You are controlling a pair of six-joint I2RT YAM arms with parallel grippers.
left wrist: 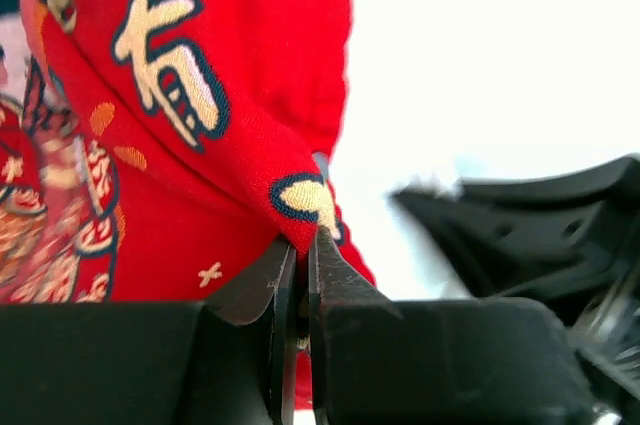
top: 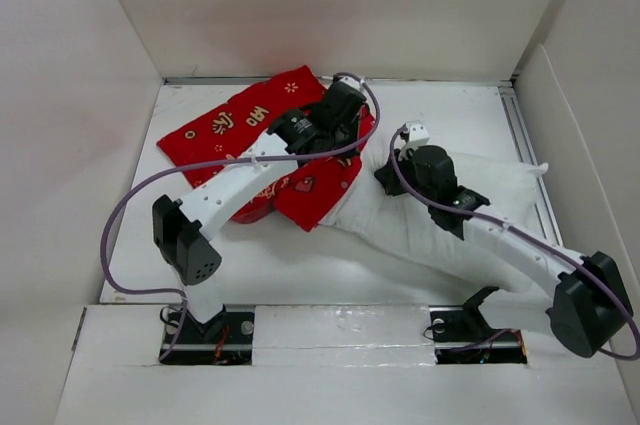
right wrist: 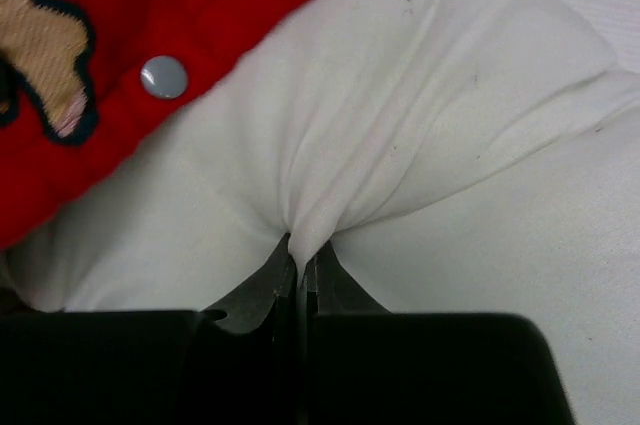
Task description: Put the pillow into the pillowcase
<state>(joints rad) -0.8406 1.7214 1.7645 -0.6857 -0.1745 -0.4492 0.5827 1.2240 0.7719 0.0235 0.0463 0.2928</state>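
The red pillowcase (top: 250,135) with gold characters lies at the back left of the table, and its right edge overlaps the white pillow (top: 500,195), which stretches toward the right. My left gripper (top: 345,110) sits at that right edge, shut on a fold of the pillowcase (left wrist: 200,145), which rises from between the jaws of the left gripper (left wrist: 303,237). My right gripper (top: 392,173) is down on the pillow's left part. Its jaws are shut on a pinch of the pillow (right wrist: 400,135), with creases running into the right gripper (right wrist: 301,248). The pillowcase hem (right wrist: 150,25) with a metal snap lies just beyond.
White walls (top: 80,95) enclose the table on the left, back and right. A metal rail (top: 530,155) runs along the right side. A purple cable (top: 130,215) loops out to the left of the left arm.
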